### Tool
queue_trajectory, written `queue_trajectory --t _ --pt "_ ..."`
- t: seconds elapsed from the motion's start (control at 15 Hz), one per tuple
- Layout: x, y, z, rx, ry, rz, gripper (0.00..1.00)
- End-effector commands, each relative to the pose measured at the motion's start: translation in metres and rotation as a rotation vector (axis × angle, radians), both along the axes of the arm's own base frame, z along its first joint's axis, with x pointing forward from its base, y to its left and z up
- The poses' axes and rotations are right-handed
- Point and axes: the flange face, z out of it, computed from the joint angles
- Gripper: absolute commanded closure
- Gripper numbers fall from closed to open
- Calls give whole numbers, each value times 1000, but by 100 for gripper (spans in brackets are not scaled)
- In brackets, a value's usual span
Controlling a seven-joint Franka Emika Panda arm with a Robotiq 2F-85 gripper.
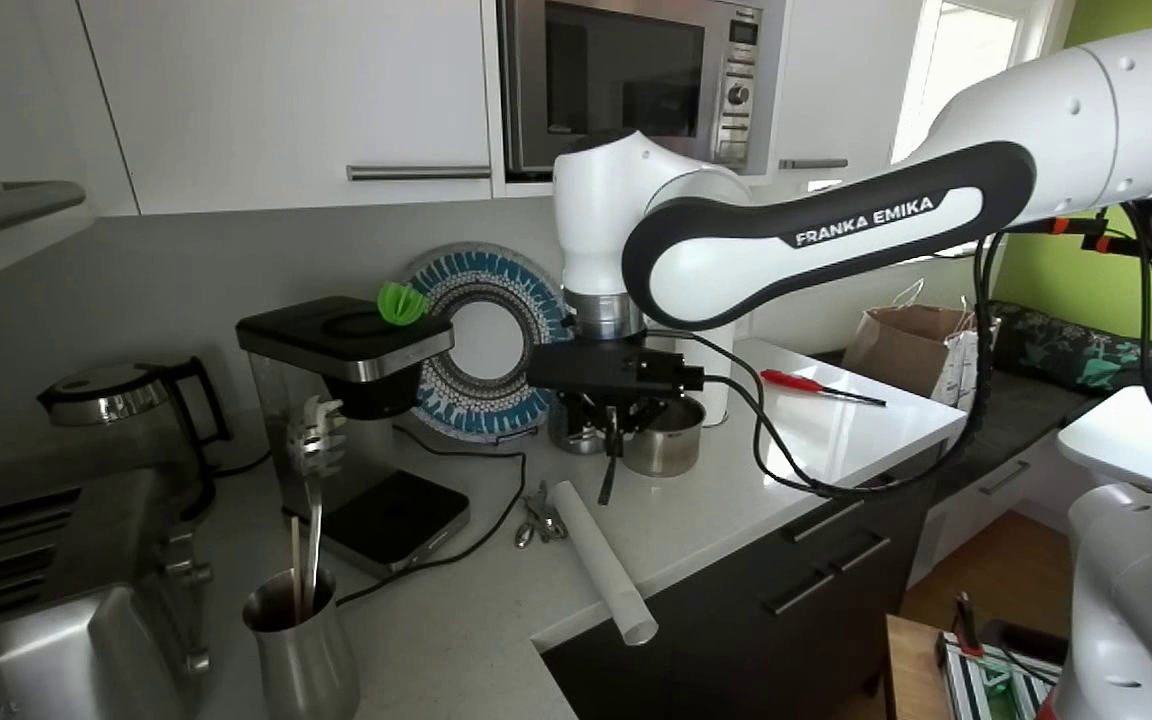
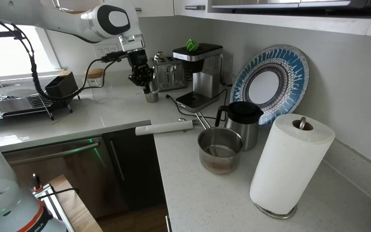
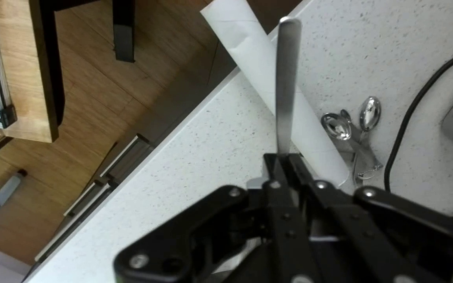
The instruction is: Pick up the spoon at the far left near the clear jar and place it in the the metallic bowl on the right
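Your gripper (image 3: 283,158) stood narrow, its fingers pinching one slim steel piece by the shaft; that was most likely the spoon (image 3: 287,74), though the wrist view showed you only its handle clearly. You held it above the countertop (image 3: 210,133), and in that view the handle crossed in front of the white paper tube (image 3: 321,149), which lay over the countertop's inner corner with one end past the front edge. Loose spoons (image 3: 336,126) lay just beside the tube's opposite end. The wire-handled metallic bowl (image 2: 219,164) stood inside the front edge, apart from your gripper and just beside the steel carafe (image 2: 251,135). In an exterior view you could see a patterned plate (image 2: 264,87) leaning at the back edge and a paper towel roll (image 2: 288,167) standing upright. The cork-topped clear jar (image 2: 95,73) stood along the back edge of the countertop's far stretch.
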Motion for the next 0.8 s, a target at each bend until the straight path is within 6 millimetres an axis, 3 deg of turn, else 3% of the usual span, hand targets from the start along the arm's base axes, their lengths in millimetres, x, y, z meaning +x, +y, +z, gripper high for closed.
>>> queue_trajectory --t 0.0,0.13,0.2,0.53,0.73 --pt "-6 -2 4 3 -4 -3 92" --pt "-12 -1 5 4 -9 -1 98" --pt "-12 -10 10 10 -30 -4 98" --pt "-26 -107 33 16 -157 -50 98" --pt "-24 -170 31 100 -230 -128 98"
